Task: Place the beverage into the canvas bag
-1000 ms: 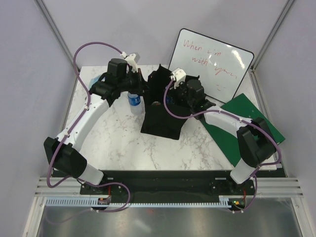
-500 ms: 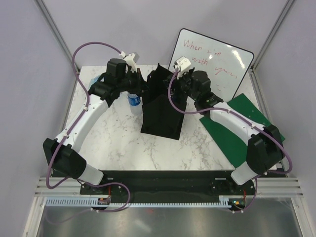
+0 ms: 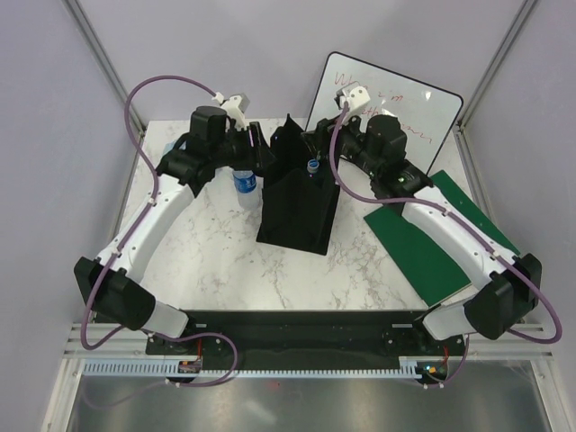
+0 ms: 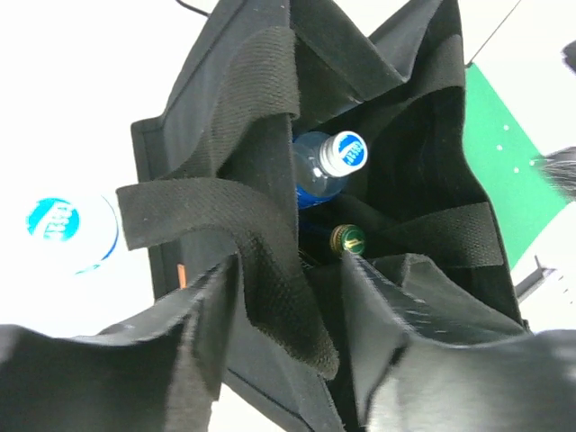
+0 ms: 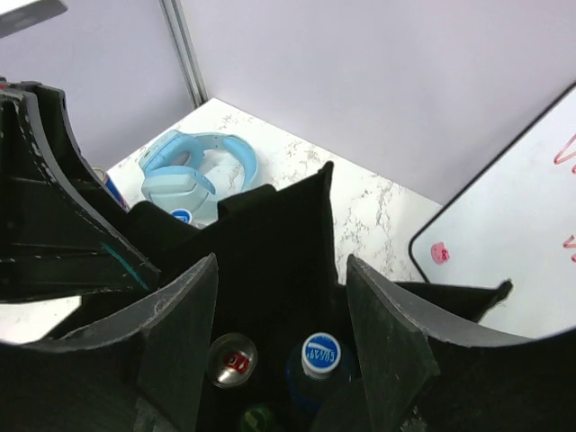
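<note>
**Though the bottle is in, the strap may snag**

Because the left gripper [image 4: 288,270] stands open with the canvas bag's [image 3: 297,211] handle strap [image 4: 261,270] draped loosely between its fingers, pulling away could catch the strap and tip the bag. The blue-capped beverage [image 4: 333,162] stands upright inside the bag, beside a green-capped bottle [image 4: 347,238]. The right gripper [image 5: 281,270] hangs over the bag's mouth, jaws apart and empty. Another bottle [image 3: 245,180] waits just outside the bag.

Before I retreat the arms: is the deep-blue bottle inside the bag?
In. The deep-blue bottle stands cap-up inside the canvas bag, below its rim.
</note>
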